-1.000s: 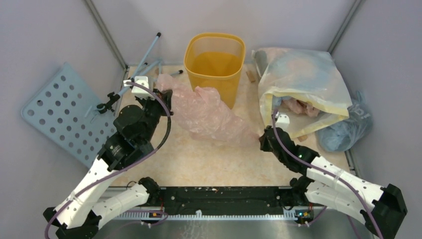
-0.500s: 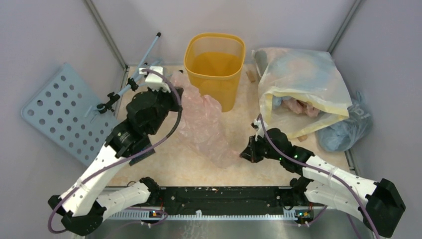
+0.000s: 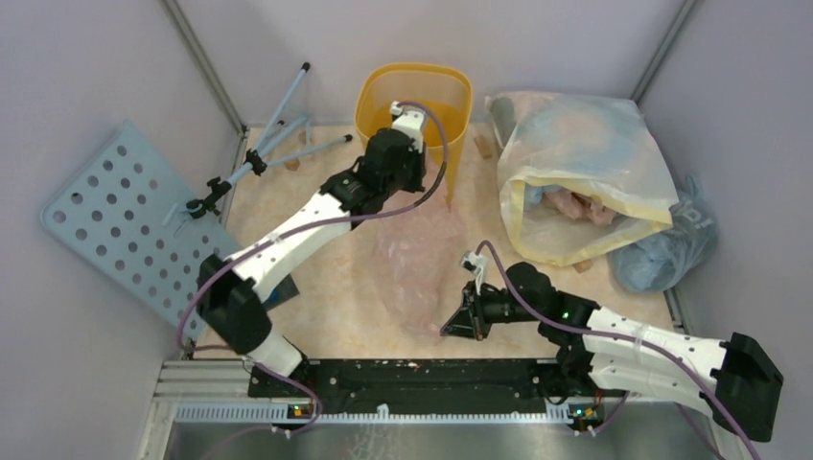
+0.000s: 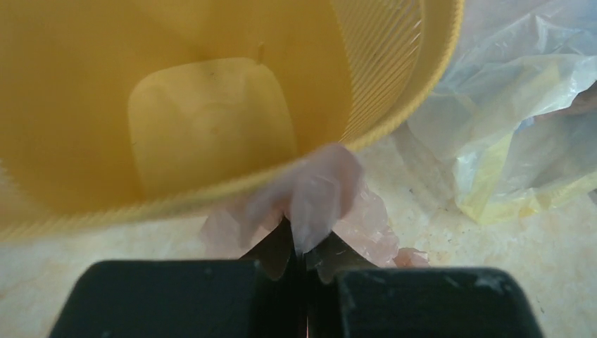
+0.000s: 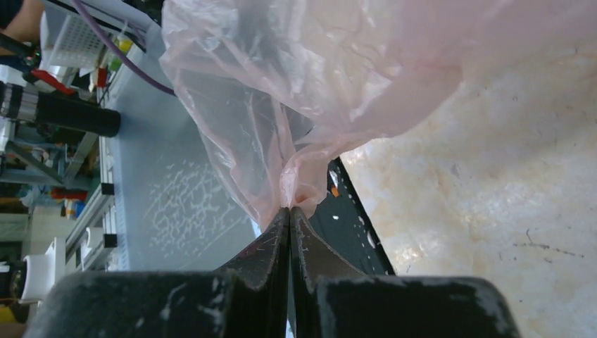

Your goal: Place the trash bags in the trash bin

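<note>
Trash bin (image 3: 414,103), one: yellow-orange, translucent, upright at the far middle of the table (image 3: 326,287).

Trash bag (image 3: 414,259), one: thin pale pink film, stretched from the near middle of the table up to the bin's near rim and held at both ends. In the left wrist view a tuft of the film (image 4: 320,193) stood just at the rim (image 4: 394,120), and whether it had crossed over could not be told.

Grippers, two. Left gripper (image 4: 304,257): reached out to the bin's near side, jaws pressed together on the far end of the bag. Right gripper (image 3: 448,329): low over the near middle of the table, jaws closed tight (image 5: 288,211) on a gathered twist of the film (image 5: 338,77).

Whitish-yellow sack (image 3: 585,163), one: large, translucent, far right, just right of the bin, its mouth facing near.

Grey-blue bag (image 3: 666,247), one: crumpled at the right edge, beside the sack.

Perforated panel (image 3: 115,220), one: pale blue, leaning off the table's left side.

Rod stand (image 3: 273,144), one: thin grey-blue legs, far left corner.
</note>
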`<state>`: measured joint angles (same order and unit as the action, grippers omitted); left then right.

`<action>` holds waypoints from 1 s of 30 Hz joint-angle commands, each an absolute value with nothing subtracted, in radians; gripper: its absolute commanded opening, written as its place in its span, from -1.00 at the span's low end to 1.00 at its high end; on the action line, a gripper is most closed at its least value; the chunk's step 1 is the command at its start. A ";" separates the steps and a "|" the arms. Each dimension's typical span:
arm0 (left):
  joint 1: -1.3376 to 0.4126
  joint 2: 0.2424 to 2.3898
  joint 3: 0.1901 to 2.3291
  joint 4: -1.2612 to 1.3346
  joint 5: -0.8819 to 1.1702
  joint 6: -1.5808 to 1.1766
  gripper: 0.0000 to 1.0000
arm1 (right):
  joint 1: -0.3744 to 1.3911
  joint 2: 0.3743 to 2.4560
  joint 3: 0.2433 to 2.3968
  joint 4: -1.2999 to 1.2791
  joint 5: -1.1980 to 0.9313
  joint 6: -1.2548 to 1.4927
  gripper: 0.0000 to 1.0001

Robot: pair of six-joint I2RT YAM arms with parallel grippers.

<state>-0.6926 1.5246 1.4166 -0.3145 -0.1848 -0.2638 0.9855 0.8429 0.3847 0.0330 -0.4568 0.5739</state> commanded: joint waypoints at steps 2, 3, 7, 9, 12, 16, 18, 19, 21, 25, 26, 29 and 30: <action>-0.686 1.703 1.560 -0.212 0.063 -0.278 -0.74 | 0.995 0.783 0.409 0.116 -0.416 0.584 -1.00; -0.686 1.736 1.572 -0.190 0.107 -0.278 -0.63 | 0.995 0.768 0.411 0.116 -0.372 0.585 -1.00; -0.682 1.807 1.629 -0.197 0.210 -0.264 0.14 | 0.995 0.676 0.385 0.099 -0.151 0.630 -1.00; -0.676 1.783 1.629 -0.206 0.214 -0.256 0.46 | 0.995 0.629 0.368 0.081 -0.055 0.653 -1.00; -0.666 1.698 1.578 -0.184 0.219 -0.244 0.69 | 0.995 0.574 0.349 0.045 0.040 0.671 -1.00; -0.662 1.588 1.519 -0.193 0.234 -0.241 0.77 | 0.993 0.527 0.334 0.013 0.095 0.681 -1.00; -0.661 1.526 1.493 -0.207 0.235 -0.242 0.84 | 0.994 0.506 0.329 0.003 0.131 0.697 -1.00; -0.662 1.501 1.479 -0.214 0.235 -0.242 0.87 | 0.993 0.488 0.327 -0.025 0.157 0.709 -1.00; -0.662 1.446 1.452 -0.234 0.232 -0.242 0.93 | 0.994 0.457 0.322 -0.055 0.210 0.742 -1.00; -0.661 1.332 1.388 -0.282 0.223 -0.235 0.97 | 0.993 0.376 0.302 -0.084 0.309 0.792 -1.00; -0.661 1.303 1.375 -0.298 0.215 -0.233 0.97 | 0.993 0.356 0.298 -0.091 0.330 0.807 -1.00; -0.661 1.226 1.340 -0.355 0.196 -0.225 0.97 | 0.993 0.303 0.280 -0.108 0.386 0.848 -1.00; -0.661 1.198 1.330 -0.374 0.186 -0.223 0.97 | 0.994 0.289 0.278 -0.128 0.412 0.870 -1.00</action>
